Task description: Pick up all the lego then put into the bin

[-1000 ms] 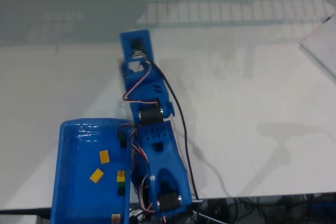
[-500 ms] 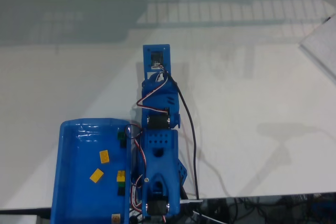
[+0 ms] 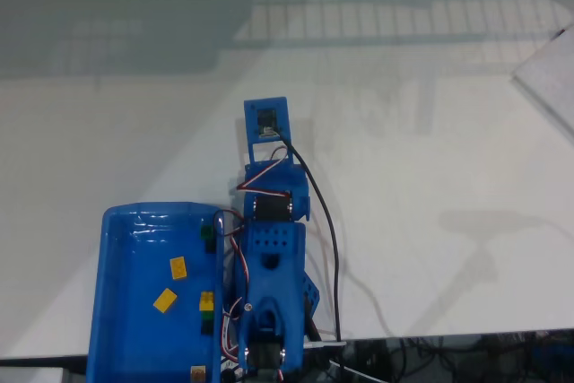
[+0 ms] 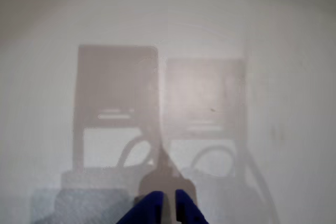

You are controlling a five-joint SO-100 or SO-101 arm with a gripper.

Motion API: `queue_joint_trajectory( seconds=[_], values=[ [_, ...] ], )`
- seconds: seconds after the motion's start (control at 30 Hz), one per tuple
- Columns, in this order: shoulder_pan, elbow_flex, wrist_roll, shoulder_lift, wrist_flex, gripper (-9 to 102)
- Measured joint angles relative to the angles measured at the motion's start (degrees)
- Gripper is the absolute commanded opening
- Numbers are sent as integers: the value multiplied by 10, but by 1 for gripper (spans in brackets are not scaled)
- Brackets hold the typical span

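Note:
The blue bin (image 3: 115, 329) sits at the lower left of the fixed view, against the arm's base. Inside it lie several lego bricks: yellow ones (image 3: 178, 267) (image 3: 164, 300) and dark green ones (image 3: 208, 234) by the right wall. The blue arm (image 3: 273, 257) is folded just right of the bin, its wrist camera plate (image 3: 266, 120) over bare white table. In the wrist view my gripper (image 4: 169, 207) enters from the bottom edge. Its blue fingertips (image 4: 154, 208) stand together with only a thin slit and nothing between them. Below is plain white table with shadows.
The white table (image 3: 430, 248) stretches to the right and far side. A pale flat object (image 3: 549, 78) lies at the right edge. Black cable (image 3: 330, 248) runs along the arm to the table's front edge (image 3: 430, 340).
The wrist has swung to the right, away from over the bin's corner, and the arm has drawn back slightly toward its base. The bricks in the bin have not moved.

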Motion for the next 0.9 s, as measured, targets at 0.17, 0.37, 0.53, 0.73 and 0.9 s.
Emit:
queue_joint_trajectory(
  seconds=[0.17, 0.37, 0.53, 0.73, 0.9],
  values=[
    [12, 0, -37, 0, 55, 0],
    [14, 0, -40, 0, 60, 0],
    [14, 0, -41, -1, 62, 0],
    [18, 0, -43, -1, 62, 0],
    [18, 0, -43, -1, 62, 0]
  ],
)
